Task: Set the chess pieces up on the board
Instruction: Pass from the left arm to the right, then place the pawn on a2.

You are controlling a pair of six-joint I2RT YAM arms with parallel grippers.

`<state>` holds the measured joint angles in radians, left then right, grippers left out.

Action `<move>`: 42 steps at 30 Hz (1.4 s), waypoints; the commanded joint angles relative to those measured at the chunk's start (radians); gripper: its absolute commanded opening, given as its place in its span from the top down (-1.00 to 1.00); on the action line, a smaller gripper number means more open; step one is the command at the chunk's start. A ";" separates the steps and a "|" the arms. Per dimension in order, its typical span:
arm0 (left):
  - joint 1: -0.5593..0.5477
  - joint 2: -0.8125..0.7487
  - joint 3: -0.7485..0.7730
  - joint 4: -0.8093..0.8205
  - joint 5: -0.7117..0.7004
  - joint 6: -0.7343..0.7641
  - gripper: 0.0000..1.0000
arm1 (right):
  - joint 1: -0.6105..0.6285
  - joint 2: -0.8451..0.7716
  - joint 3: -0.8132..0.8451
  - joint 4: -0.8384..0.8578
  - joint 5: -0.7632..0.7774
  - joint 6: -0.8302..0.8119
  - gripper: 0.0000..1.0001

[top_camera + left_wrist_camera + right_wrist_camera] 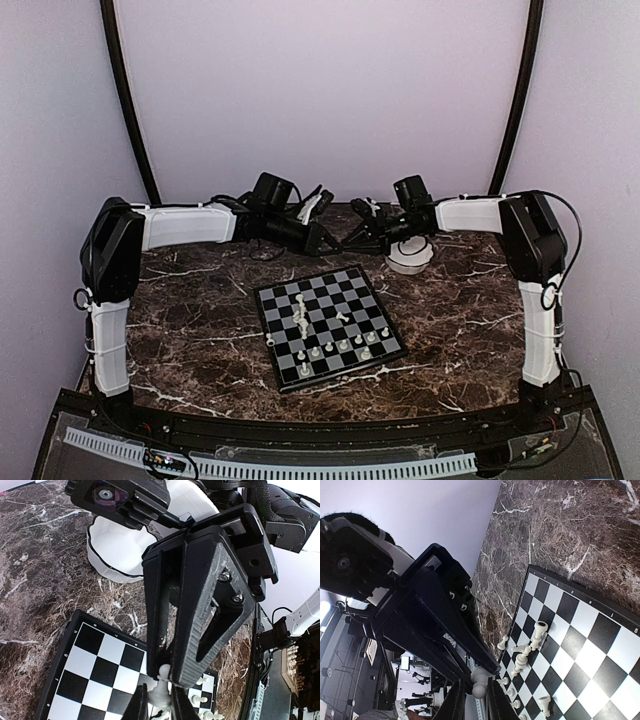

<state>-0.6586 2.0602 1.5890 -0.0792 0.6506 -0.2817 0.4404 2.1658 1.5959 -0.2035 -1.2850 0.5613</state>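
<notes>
Over the counter's [200, 330] 12 o'clock side, left gripper [159, 701] pinched one piece and right gripper [475, 696], still part open, was around it [161, 686]: likely a handover. Next, one should release; the other sets it on the board [330, 318].

A dark brown marble tabletop [200, 330] with white veins fills the lower half of the overhead view. Two things lie directly on it. A small square board [345, 285], checkered black and silver-grey with a thin black rim, sits flat near the middle of the tabletop, turned so its sides run at a slant to the table's edges. A white scalloped bowl [410, 260] stands near the far edge, right of centre, apart from the board's far right corner.
</notes>
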 commanded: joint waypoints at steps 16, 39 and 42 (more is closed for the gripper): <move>-0.015 -0.034 0.035 0.037 0.042 -0.009 0.75 | 0.017 0.034 0.010 0.078 0.026 0.012 0.97; 0.057 -0.335 -0.143 -0.045 -0.142 -0.050 0.01 | 0.037 -0.034 0.174 -0.482 0.330 -0.664 0.96; 0.102 -0.379 -0.231 -0.014 -0.204 -0.105 0.01 | 0.068 -0.050 0.201 -0.537 0.403 -0.768 0.96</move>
<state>-0.6178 1.7363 1.4578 -0.0990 0.5423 -0.3187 0.4610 2.1704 1.7443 -0.6056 -1.0096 0.0113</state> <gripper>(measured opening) 0.493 0.048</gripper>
